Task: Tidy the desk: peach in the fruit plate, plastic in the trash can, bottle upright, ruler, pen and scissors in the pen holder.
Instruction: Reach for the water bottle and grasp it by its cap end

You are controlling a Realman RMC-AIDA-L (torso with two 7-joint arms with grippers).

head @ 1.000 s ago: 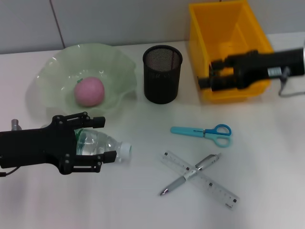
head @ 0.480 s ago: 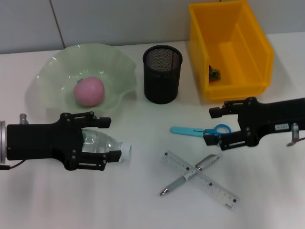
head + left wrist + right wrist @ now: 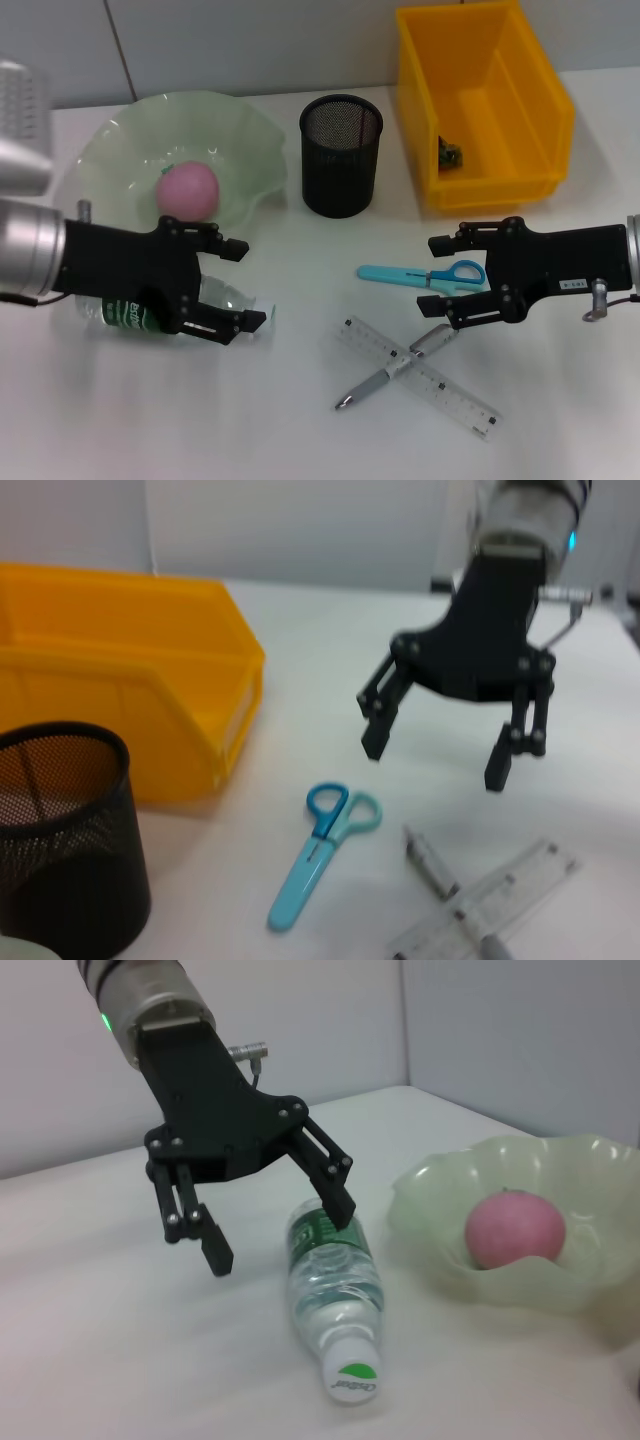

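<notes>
Bottle [image 3: 150,312] on its side between the left gripper's [image 3: 240,285] spread, non-gripping fingers [image 3: 215,1250].

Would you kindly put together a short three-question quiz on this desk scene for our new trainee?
1. True or false: the water bottle stands upright.
2. Which item already lies in the green fruit plate? A) scissors B) peach C) pen
3. Fill in: the pen lies crossed over the ____.

Key
1. False: it lies on its side, beneath the open left gripper.
2. B: the peach sits in the plate; the scissors lie on the table by the open right gripper.
3. ruler.
</notes>
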